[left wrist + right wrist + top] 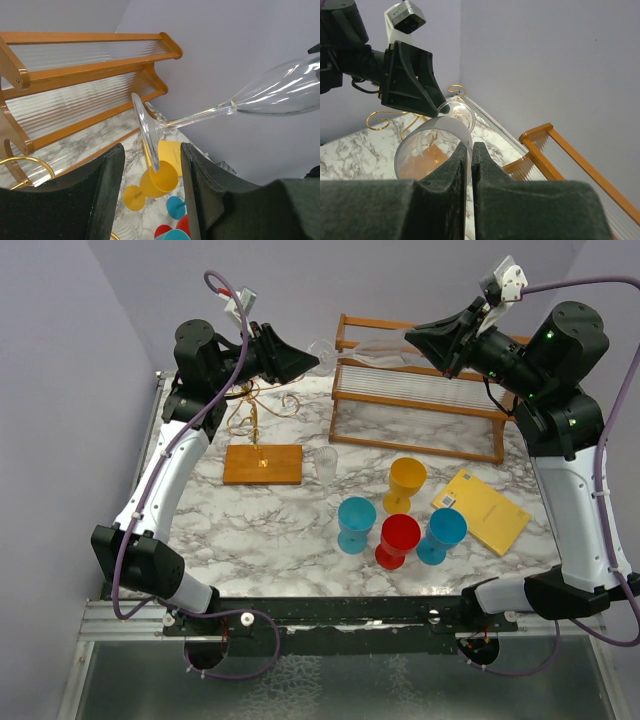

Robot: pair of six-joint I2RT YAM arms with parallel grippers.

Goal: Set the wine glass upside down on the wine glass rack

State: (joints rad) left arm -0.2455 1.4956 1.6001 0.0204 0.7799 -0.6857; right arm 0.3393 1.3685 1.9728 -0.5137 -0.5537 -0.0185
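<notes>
Counts: one wine glass [227,106]; one gold wire rack [262,462]; one wooden slatted rack [420,405]; two blue goblets [356,524] [444,532], one red goblet [400,538], one yellow goblet [405,483], four in all; one small clear tumbler [326,465]; one yellow booklet [482,510]; two robot arms [170,470] [575,490]; one marble desk [270,530].

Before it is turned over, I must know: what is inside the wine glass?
Nothing shows inside the wine glass: its clear bowl looks empty in both wrist views. The right fingers cover the lower rim.
</notes>
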